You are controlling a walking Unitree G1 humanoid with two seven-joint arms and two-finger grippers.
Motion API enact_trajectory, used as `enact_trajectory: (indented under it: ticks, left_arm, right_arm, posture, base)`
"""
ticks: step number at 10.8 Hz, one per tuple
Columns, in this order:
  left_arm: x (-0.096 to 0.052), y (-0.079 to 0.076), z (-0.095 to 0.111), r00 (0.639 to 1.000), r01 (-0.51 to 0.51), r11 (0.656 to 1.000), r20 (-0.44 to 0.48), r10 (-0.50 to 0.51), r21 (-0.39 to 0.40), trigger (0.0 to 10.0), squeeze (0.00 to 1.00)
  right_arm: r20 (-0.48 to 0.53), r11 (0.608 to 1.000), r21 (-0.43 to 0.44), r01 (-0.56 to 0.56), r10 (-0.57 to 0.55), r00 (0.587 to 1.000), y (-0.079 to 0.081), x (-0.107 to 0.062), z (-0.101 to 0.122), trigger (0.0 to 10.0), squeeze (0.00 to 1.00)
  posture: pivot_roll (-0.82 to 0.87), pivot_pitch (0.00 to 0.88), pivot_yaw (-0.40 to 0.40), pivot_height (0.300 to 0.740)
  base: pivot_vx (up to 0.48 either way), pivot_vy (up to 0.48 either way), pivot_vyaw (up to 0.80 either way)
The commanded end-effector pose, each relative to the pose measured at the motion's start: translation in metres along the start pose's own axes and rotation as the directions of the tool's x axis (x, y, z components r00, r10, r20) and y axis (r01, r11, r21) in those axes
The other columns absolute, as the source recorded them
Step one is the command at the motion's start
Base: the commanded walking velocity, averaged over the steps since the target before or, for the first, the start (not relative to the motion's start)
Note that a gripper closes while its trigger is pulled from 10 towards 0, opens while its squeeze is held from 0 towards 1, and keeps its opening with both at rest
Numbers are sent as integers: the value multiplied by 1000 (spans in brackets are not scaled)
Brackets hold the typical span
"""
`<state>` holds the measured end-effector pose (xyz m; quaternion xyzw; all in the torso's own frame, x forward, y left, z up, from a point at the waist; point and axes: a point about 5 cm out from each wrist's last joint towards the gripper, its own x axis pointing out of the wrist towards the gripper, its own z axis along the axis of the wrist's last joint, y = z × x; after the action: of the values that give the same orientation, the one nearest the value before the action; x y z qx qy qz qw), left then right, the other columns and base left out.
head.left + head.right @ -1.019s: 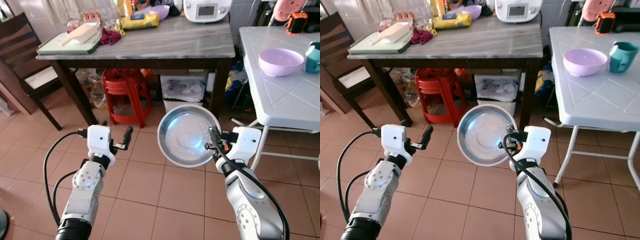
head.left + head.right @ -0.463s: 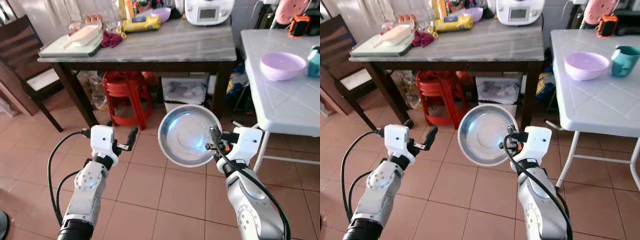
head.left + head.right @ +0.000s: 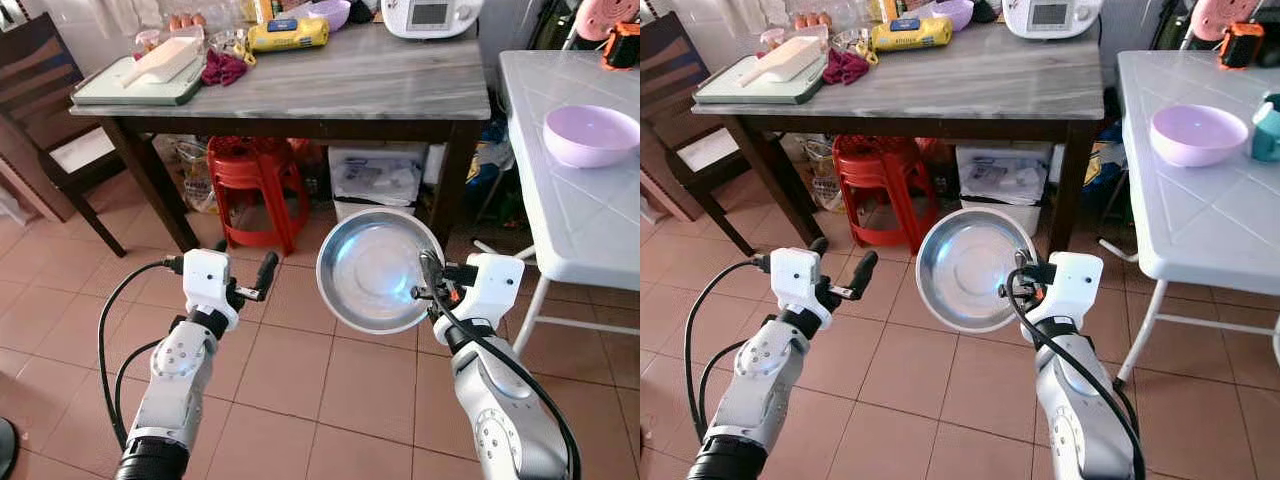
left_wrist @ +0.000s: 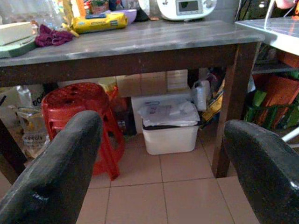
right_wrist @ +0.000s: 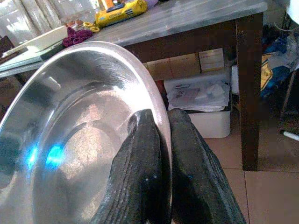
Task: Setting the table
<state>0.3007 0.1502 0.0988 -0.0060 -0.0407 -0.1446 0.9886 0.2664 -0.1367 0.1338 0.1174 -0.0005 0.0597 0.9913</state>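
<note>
The right gripper (image 3: pixel 428 277) is clamped on the rim of a round, shiny stainless-steel dish (image 3: pixel 378 270), holding it on edge in the air above the terracotta tiled floor (image 3: pixel 300 380), its hollow face turned back toward the robot's head. In the right wrist view the two black fingers (image 5: pixel 142 163) pinch the thin metal edge between them, one finger inside the dish and the other behind it, with a blue glint on the polished inner surface. The dish stands to the left of this gripper, between the two arms.

The left gripper (image 3: pixel 245 270) is held up at about the same height, empty, its fingers spread apart; the left wrist view shows the two black pads (image 4: pixel 60 172) wide of each other with nothing between them.

Ahead of both grippers stands a grey marble-topped table with dark wooden legs (image 3: pixel 330 85). Under it, beyond the left gripper, sits a stack of red plastic stools (image 3: pixel 255 175), and beyond the steel dish a white lidded bin (image 3: pixel 375 180). On the tabletop lie a pale green tray carrying a cream block (image 3: pixel 145 80), a crumpled maroon cloth (image 3: pixel 222 68), a yellow packet (image 3: pixel 288 33) and a white kitchen appliance with a small screen (image 3: pixel 432 14).

To the right of the right gripper and higher up is a white plastic folding table (image 3: pixel 570 190), with a lilac plastic bowl (image 3: pixel 592 135) resting on it. A dark wooden chair (image 3: pixel 50 110) stands off beyond the left gripper.
</note>
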Motion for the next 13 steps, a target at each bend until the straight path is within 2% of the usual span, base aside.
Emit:
enact_trajectory:
  ticks: [1,8,13]
  left_arm:
    - [0,3,3,1000,-4,1000,13,3,13,10000,0]
    - [1,1,3,1000,-1,1000,24,0,10,10000,0]
    - [0,1,1,1000,-14,1000,23,13,20,10000,0]
  right_arm:
    - [9,1000,-2,-19,19,1000,4,0,1,10000,0]
    - [27,1000,-30,-6,7,1000,-1,-1,1,10000,0]
    - [36,998,-62,-24,26,999,1,-1,0,10000,0]
  posture:
    - [-107,47,117,740]
    - [-112,34,120,740]
    - [-111,30,116,740]
  base:
    - [315,0,0]
    - [456,0,0]
    - [480,0,95]
